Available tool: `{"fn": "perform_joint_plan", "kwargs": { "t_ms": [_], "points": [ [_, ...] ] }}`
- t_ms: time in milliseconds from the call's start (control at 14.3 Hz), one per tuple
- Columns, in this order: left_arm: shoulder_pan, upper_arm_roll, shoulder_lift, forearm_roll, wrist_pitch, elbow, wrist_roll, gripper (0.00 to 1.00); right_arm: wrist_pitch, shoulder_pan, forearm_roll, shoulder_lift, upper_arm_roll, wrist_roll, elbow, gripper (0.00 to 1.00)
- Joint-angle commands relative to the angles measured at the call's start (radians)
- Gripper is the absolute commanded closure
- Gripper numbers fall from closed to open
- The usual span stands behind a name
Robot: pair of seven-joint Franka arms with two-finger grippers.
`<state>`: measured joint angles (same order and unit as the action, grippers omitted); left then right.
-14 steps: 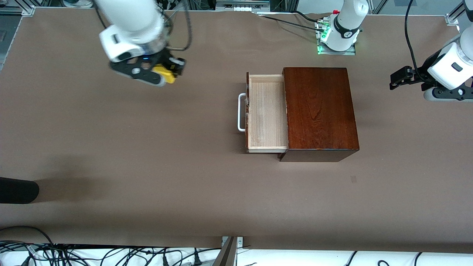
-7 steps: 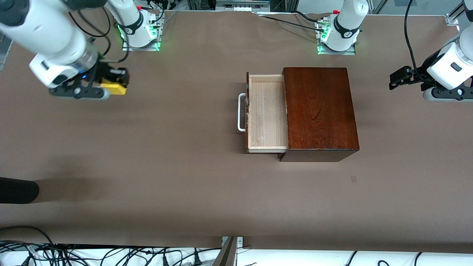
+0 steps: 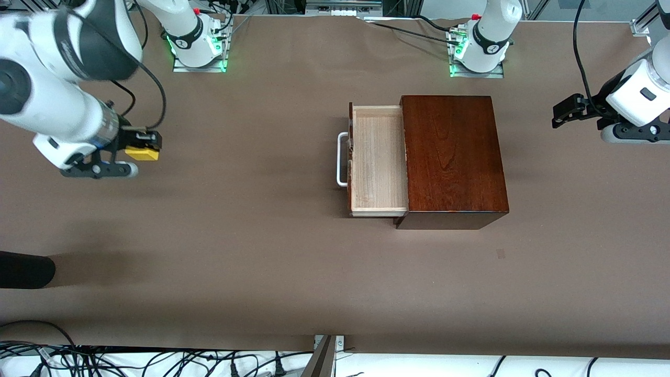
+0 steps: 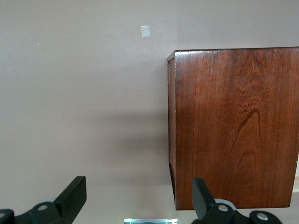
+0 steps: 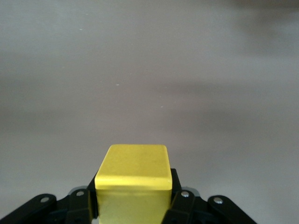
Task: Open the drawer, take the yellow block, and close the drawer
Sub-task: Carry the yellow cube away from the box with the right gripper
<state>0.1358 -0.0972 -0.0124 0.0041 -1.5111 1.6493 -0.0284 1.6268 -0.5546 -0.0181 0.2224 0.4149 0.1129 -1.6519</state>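
Note:
The drawer (image 3: 378, 159) stands pulled out of the dark mahogany box (image 3: 451, 157), its pale wood tray showing nothing inside and its white handle (image 3: 342, 159) toward the right arm's end. My right gripper (image 3: 141, 152) is shut on the yellow block (image 3: 142, 153) over bare table at the right arm's end, well apart from the drawer. The block sits at the bottom of the right wrist view (image 5: 132, 179) between the black fingers. My left gripper (image 3: 562, 111) is open and empty, held beside the box at the left arm's end; its wrist view shows the box (image 4: 233, 121).
The brown table mat (image 3: 235, 235) spreads wide between the right gripper and the drawer. A black object (image 3: 23, 269) lies at the mat's edge near the front camera at the right arm's end. The arm bases (image 3: 484, 50) stand along the table's farthest edge.
My right gripper has carried the yellow block away from the drawer toward the right arm's end and lowered it over the table. The left arm and drawer have not moved.

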Motion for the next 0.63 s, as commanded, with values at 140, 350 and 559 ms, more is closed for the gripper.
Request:
{"fn": "perform_joint_plan", "kwargs": {
  "t_ms": [140,350,559],
  "points": [
    [-0.002,0.024,-0.008,0.011,0.002,-0.013,0.019,0.0,0.18,0.021,-0.014,0.127,0.001,-0.009,-0.043,1.0],
    [0.007,0.045,-0.006,0.011,0.017,-0.031,-0.002,0.0,0.264,0.045,-0.016,0.162,-0.005,-0.016,-0.088,1.0],
    [0.007,0.112,-0.005,0.011,0.023,-0.058,-0.056,0.0,0.323,0.268,-0.016,0.167,-0.201,-0.019,-0.137,1.0]
  ]
}}
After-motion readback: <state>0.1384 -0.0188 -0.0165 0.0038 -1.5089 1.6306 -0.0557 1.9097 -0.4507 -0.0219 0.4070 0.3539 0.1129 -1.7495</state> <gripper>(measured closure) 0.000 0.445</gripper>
